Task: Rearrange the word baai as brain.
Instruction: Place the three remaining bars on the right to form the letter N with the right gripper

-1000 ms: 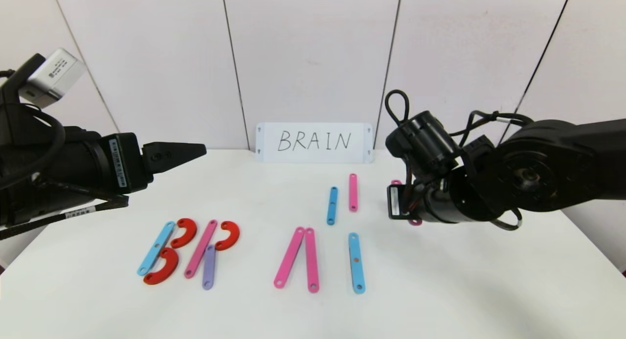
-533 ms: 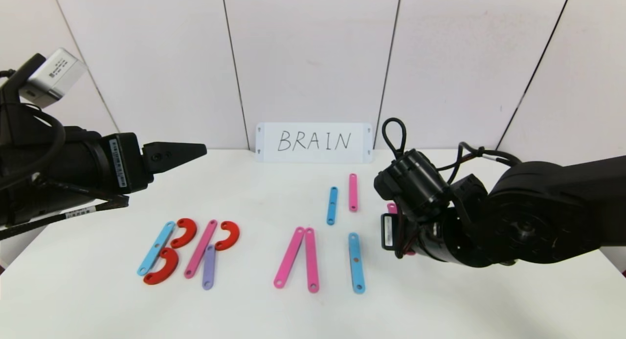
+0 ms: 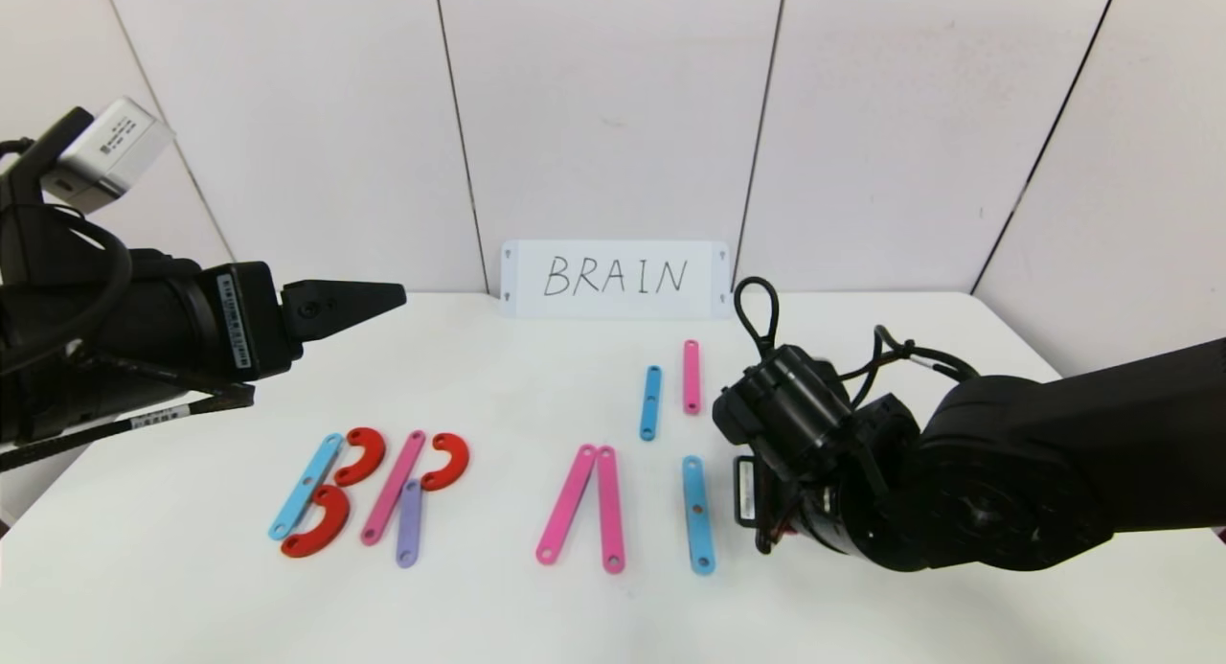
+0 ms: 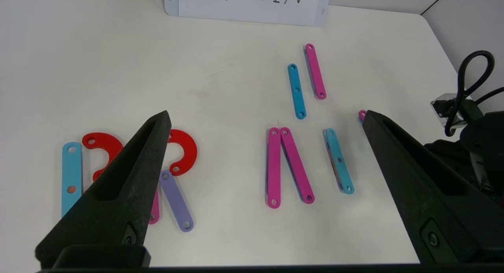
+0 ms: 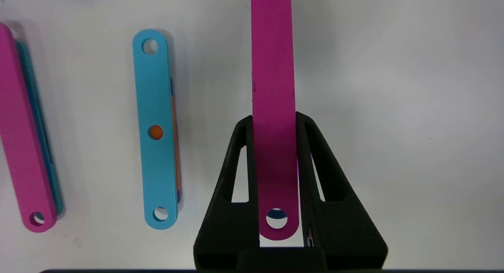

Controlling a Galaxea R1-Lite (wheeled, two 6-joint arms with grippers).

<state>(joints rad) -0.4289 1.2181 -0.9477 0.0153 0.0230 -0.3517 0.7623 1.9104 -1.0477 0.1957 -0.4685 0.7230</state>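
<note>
- table point(image 3: 536, 626): word brai point(image 3: 402, 496) laid out across the near half; B, R at 9 o'clock, A, I centre; N not yet built
- right gripper point(image 5: 275, 123) low at 3 o'clock of blue I strip point(image 5: 155, 127), clamped on pink strip point(image 5: 273, 88)
- left gripper point(image 4: 265, 117) parked at 9 o'clock, spread wide, empty
- judged step: placing N's first stroke; next: set it down beside the I, parallel, then let go

I saw my right arm point(image 3: 958, 472) low over the table point(image 3: 613, 616) near its right edge, beside the blue strip point(image 3: 697, 515); my left gripper point(image 3: 345, 305) hung above the left edge.
</note>
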